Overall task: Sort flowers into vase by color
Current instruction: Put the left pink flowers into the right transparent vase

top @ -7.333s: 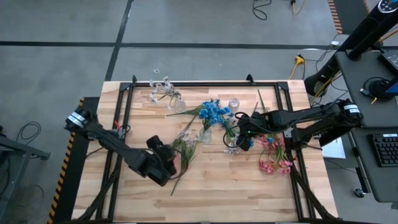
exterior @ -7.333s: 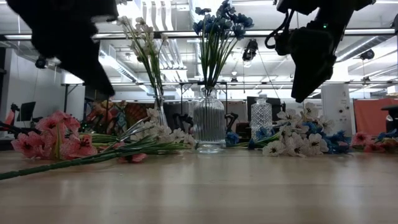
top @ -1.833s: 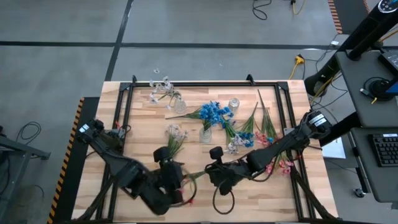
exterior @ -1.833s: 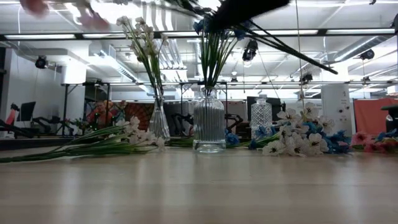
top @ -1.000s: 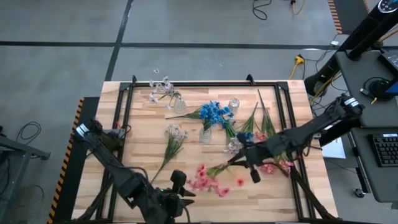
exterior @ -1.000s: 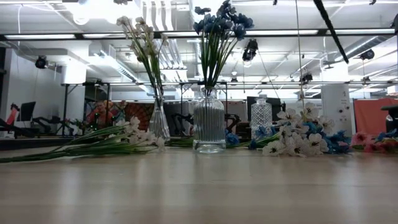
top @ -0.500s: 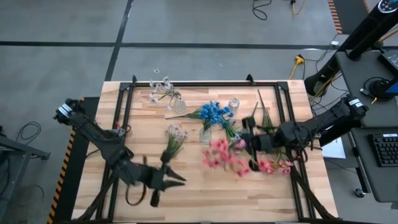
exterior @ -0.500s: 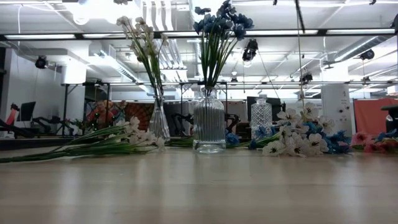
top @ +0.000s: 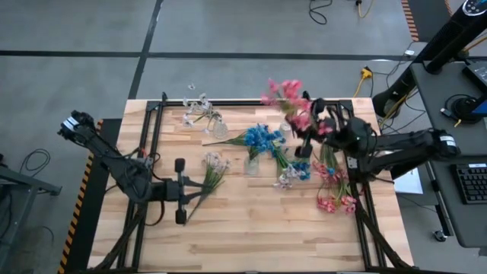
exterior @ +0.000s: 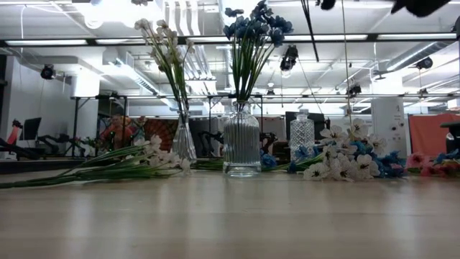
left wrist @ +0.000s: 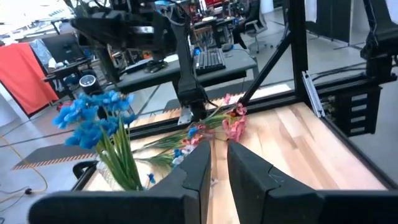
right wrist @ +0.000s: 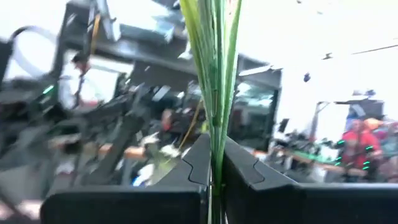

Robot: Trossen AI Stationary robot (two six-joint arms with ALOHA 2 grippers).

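Pink spray held aloft over the far side of the table.

The right gripper (right wrist: 212, 163) has its fingers pinched tight on the green stems of the pink flower spray (top: 293, 105), whose blossoms lie beyond the fingertips, near the small empty glass vase (top: 286, 127). To do this well, I'd turn the stems downward, line their ends over that vase's mouth, then lower slowly. The left gripper (left wrist: 213, 169), nearly closed on nothing, waits beside the loose white spray (top: 211, 170).
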